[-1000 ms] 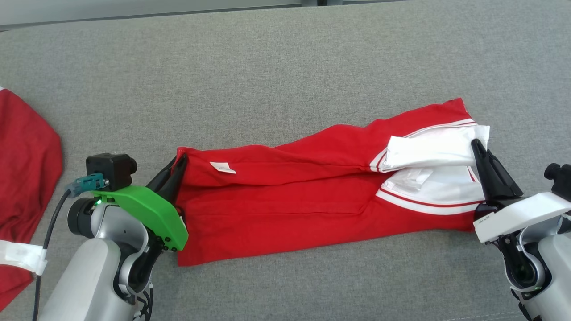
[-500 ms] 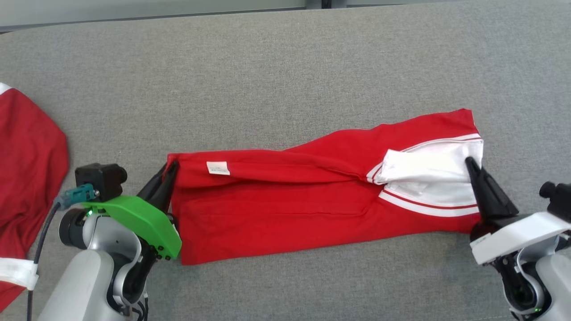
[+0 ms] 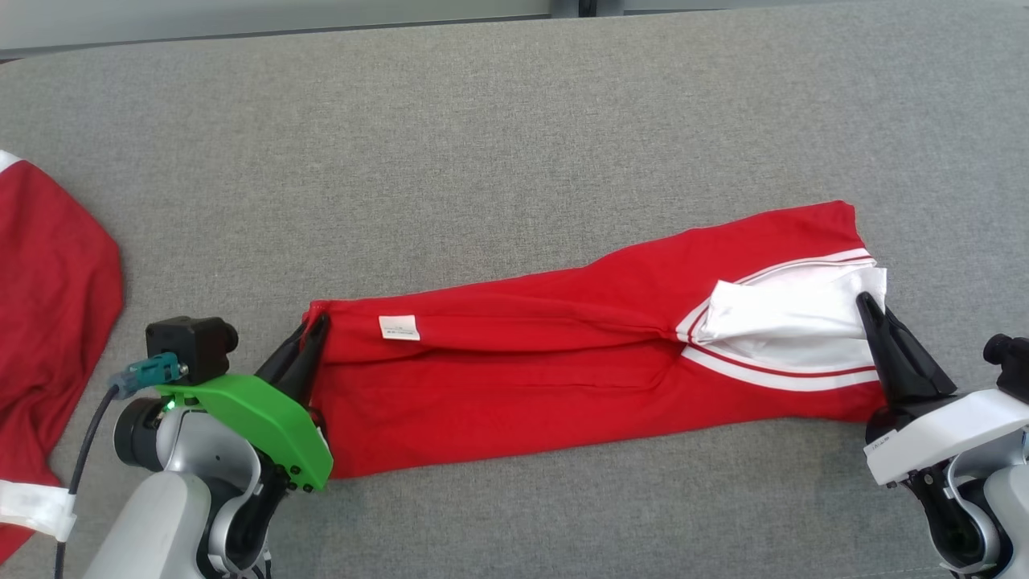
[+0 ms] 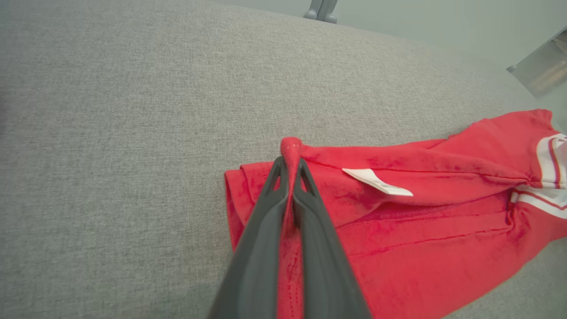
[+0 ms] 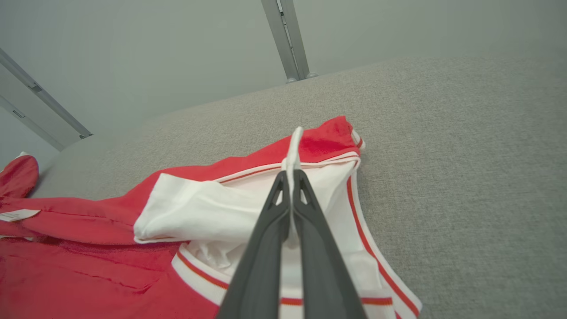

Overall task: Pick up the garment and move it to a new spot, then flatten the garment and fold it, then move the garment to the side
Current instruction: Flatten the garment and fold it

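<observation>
- Left gripper (image 3: 316,326): fingers squeezed together on a pinch of red hem at the garment's left end. In the left wrist view a little nub of cloth pokes out past the tips.
- Right gripper (image 3: 868,304): same deal, clamped on a thin fold of white cloth at the right end. In the right wrist view the white edge sticks up beyond the tips.
- Garment (image 3: 547,378): red, strung out long between the two grippers and lying on the surface. Its right end sits a bit further from the robot than the left. A few long creases run end to end.
- White panel (image 3: 784,315): at the garment's right end, with red-and-white striped trim, partly flopped over onto the red.
- Label (image 3: 399,327): small and white, on the red near the left end, just beside the left gripper.
- Bracket (image 3: 253,410): bright green, on the left wrist, with a teal plug (image 3: 149,374) and a dark cable next to it.
- Surface (image 3: 482,145): grey woven fabric; the garment lies in the half nearer the robot.
- Cloth (image 3: 48,305): another red piece at the far left edge, well apart from the garment.
</observation>
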Controlling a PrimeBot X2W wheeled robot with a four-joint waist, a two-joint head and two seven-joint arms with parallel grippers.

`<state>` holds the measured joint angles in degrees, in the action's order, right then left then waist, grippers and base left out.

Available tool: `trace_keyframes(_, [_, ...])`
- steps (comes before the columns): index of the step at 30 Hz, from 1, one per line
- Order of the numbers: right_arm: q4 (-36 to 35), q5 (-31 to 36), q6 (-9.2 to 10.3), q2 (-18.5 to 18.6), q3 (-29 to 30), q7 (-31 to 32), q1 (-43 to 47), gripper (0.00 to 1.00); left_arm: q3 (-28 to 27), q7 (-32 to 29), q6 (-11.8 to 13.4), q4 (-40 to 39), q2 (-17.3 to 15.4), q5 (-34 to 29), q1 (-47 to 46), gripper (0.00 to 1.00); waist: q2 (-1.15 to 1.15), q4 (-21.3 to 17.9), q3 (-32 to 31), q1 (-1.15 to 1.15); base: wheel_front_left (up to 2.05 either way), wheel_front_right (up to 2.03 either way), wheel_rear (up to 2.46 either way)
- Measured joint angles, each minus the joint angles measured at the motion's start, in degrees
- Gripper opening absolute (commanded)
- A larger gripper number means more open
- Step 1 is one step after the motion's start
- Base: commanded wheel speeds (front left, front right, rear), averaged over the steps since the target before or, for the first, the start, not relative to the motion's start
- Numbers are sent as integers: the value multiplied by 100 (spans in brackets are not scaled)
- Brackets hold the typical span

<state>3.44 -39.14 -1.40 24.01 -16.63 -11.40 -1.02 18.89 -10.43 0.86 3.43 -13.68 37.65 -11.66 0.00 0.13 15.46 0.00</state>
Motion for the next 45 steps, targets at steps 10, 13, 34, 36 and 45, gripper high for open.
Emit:
trace_keyframes(10, [85,26,92,88,1,136,69,100,146,-122,68,-14,-10,64,398,100,0,113,25,0,0,0,0])
trace_keyframes(13, [83,25,110,143,100,135,81,100,70,-144,182,-16,-45,41,526,100,0,128,24,0,0,0,0])
trace_keyframes(34, [769,-259,193,363,274,678,-191,100,-947,1496,598,-868,248,-1104,736,100,0,403,150,0,0,0,0])
trace_keyframes(36, [893,-259,193,388,249,791,-283,100,-1001,1667,598,-995,357,-1158,725,100,0,462,200,0,0,0,0])
trace_keyframes(45, [1397,-441,68,504,210,1149,-431,100,-1048,2173,599,-1323,701,-1439,665,100,0,782,434,0,0,0,0])
